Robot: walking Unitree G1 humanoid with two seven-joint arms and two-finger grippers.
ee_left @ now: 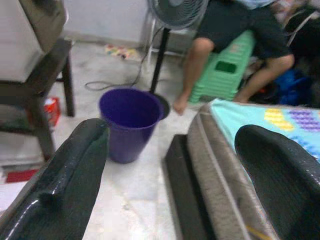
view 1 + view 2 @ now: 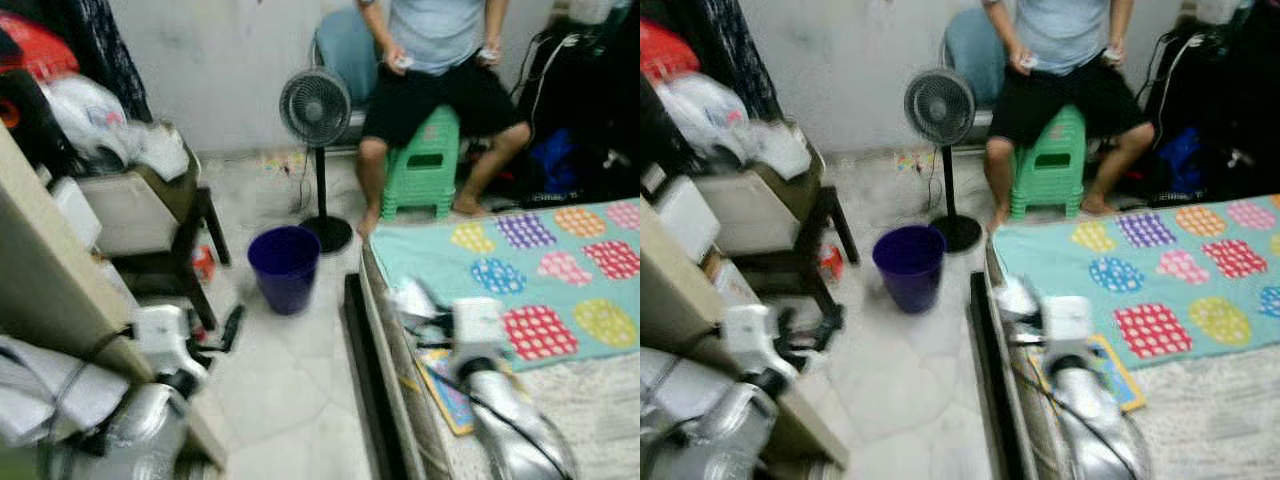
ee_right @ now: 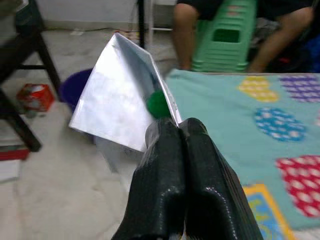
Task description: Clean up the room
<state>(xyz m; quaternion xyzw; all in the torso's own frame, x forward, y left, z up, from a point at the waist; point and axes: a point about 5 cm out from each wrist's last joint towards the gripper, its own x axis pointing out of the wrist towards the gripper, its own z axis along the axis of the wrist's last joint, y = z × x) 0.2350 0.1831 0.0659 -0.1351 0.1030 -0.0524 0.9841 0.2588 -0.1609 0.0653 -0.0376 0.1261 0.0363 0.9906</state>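
A silver foil packet (image 3: 117,97) with a green spot on it is pinched at one corner by my right gripper (image 3: 179,126), which is shut on it. In the eye views that gripper (image 2: 415,302) hangs over the near left edge of the bed (image 2: 540,280). A purple bucket (image 2: 285,266) stands upright and open on the pale floor, just left of the bed corner. My left gripper (image 1: 172,135) is open with nothing between its fingers; it points toward the bucket (image 1: 129,119) from low at my left side (image 2: 215,340).
A person sits on a green stool (image 2: 423,165) at the back, feet on the floor. A standing fan (image 2: 315,110) and its cord are behind the bucket. A dark table (image 2: 165,250) loaded with bags stands left, with a red carton (image 2: 203,262) under it. A book (image 2: 447,385) lies on the bed.
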